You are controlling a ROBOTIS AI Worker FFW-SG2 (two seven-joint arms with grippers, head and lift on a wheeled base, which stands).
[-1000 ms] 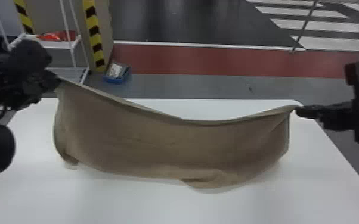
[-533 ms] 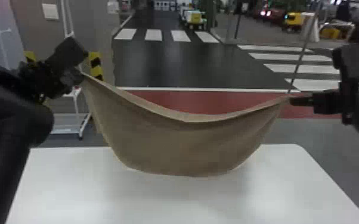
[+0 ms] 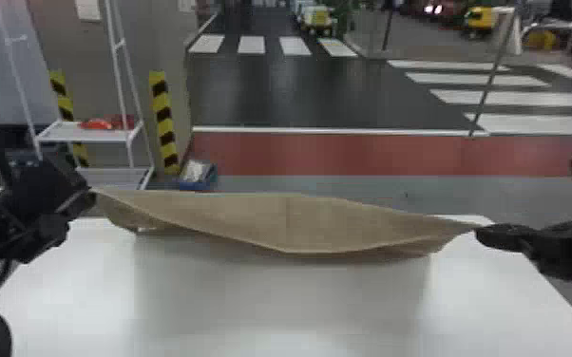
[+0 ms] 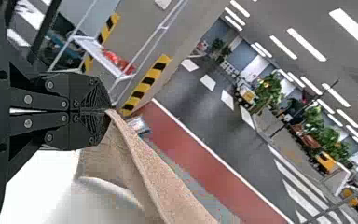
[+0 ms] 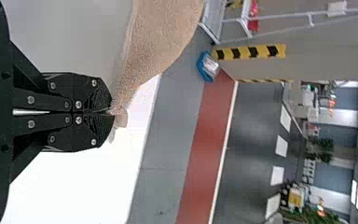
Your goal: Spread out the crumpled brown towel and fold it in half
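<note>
The brown towel [image 3: 252,218] hangs stretched between the two grippers above the white table, its middle sagging and billowed toward the far side. My left gripper [image 3: 91,191] holds one corner at the left; in the left wrist view the left gripper [image 4: 108,111] is shut on the towel [image 4: 144,172]. At the right, my right gripper [image 3: 480,230] has another corner. The right wrist view has the right gripper [image 5: 110,112] shut on the towel [image 5: 154,42], with a small bit of cloth poking past its fingertips.
Below the towel lies the white table [image 3: 280,308]. Beyond its far edge stand a white rack [image 3: 85,132] and a blue box [image 3: 198,175] on the floor, at the left.
The towel first rose off the table as both arms lifted, then came lower again; its hanging lower part has swung away to the far side. The head view tilted up, then partly down.
</note>
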